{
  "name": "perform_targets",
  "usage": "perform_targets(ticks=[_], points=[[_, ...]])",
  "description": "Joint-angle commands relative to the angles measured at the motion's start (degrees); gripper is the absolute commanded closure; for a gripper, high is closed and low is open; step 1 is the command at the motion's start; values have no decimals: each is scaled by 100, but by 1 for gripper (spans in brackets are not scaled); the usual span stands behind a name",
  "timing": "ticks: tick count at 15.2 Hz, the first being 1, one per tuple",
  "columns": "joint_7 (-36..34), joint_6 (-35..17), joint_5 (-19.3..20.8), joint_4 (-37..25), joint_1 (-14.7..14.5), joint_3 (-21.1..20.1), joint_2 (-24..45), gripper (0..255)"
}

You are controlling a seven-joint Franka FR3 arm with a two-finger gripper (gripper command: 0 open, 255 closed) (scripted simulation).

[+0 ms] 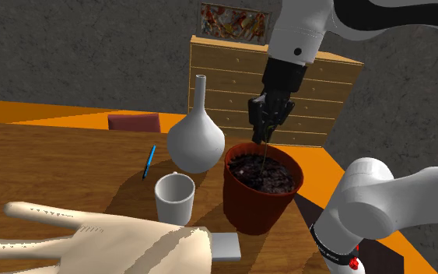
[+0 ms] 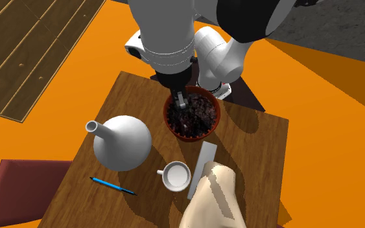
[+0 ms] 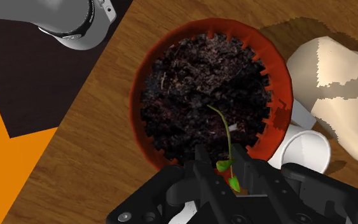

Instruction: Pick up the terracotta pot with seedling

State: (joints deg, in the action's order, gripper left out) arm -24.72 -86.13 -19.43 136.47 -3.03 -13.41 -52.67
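Observation:
The terracotta pot (image 1: 240, 204) (image 2: 217, 118) (image 3: 279, 83), full of dark soil, stands on the wooden table (image 1: 54, 163) near its edge by the stand. A thin green seedling (image 3: 225, 130) (image 1: 264, 156) rises from the soil. My black gripper (image 1: 264, 138) (image 2: 182, 102) (image 3: 220, 167) hangs straight above the pot's middle, a little over the soil. Its fingers stand close together with the seedling's top leaves loose between them. The pot's rim is untouched.
A white long-necked vase (image 1: 196, 140) (image 2: 122, 142) and a white mug (image 1: 175, 196) (image 2: 175, 175) stand close beside the pot. A cream hand-shaped object (image 1: 92, 241) (image 3: 343, 95), a grey slab (image 2: 201, 165) and a blue pen (image 1: 148, 162) also lie on the table.

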Motion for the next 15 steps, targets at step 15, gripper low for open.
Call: perform_targets(ticks=[15], points=[[-118,510,83,-773,32,86,253,255]])
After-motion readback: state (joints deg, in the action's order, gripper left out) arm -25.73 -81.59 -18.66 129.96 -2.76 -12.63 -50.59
